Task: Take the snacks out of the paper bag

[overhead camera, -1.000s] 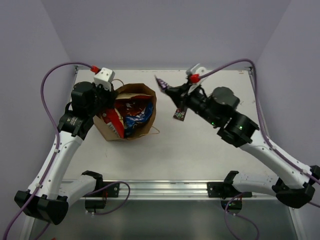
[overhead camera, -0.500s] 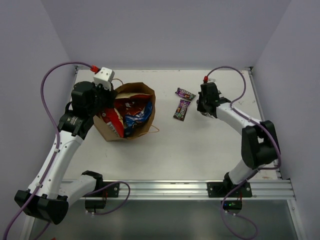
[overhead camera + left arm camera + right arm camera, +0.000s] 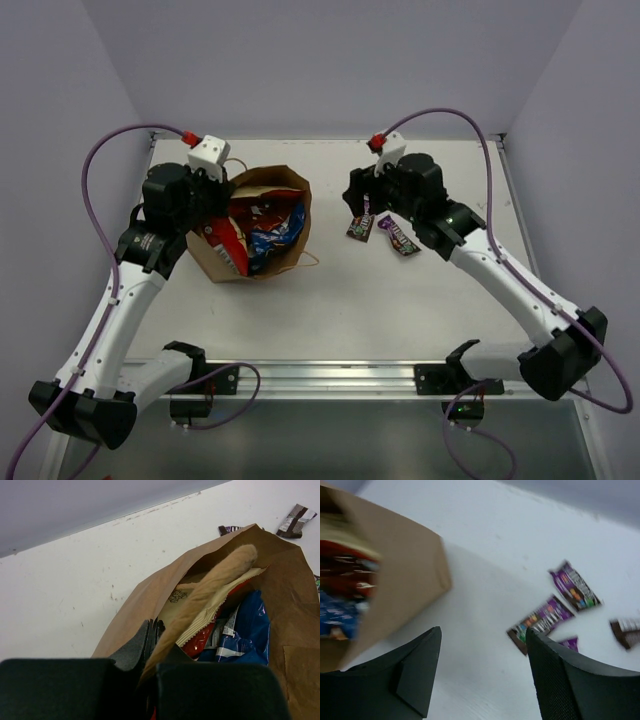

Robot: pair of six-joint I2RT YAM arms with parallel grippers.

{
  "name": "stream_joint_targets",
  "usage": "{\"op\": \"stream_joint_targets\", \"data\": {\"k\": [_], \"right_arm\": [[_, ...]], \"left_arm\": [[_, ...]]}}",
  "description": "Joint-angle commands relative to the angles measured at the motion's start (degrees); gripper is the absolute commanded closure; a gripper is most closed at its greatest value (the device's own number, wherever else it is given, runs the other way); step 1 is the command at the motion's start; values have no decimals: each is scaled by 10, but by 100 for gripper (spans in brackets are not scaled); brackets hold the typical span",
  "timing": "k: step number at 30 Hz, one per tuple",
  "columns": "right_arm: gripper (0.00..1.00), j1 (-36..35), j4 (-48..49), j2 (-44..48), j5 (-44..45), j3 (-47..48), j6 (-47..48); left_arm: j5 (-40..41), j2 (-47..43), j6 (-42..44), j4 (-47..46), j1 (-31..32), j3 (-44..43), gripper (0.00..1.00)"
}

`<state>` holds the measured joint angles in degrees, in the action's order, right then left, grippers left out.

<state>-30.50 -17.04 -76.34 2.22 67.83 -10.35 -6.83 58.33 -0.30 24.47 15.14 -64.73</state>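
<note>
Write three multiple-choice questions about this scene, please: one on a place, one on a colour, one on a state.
1. Where do the candy bars lie, relative to the paper bag?
A. inside it
B. on the table, to its right
C. under it

2. What colour is the packet beside the red packets in the bag?
A. green
B. blue
C. white

3. How is the right claw?
A. open and empty
B. shut on a candy bar
C. shut on the bag's rim

Answers:
1 B: the bars rest on bare table beside the bag.
2 B: blue foil shows in the bag's mouth.
3 A: its fingers stand apart, with only table between them.
</note>
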Motion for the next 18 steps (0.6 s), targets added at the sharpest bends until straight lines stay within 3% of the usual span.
{"op": "stream_joint_targets", "data": {"k": [1, 9, 18], "right_arm": [[29, -67, -12, 43, -115, 78, 130], [28, -211, -118, -83, -180, 241, 247], [11, -271, -175, -222, -153, 298, 307]], "left_arm": [[0, -5, 21, 45, 1, -7, 100], [-15, -9, 23, 49, 1, -7, 100], [-25, -12, 21, 52, 1, -7, 100]]}}
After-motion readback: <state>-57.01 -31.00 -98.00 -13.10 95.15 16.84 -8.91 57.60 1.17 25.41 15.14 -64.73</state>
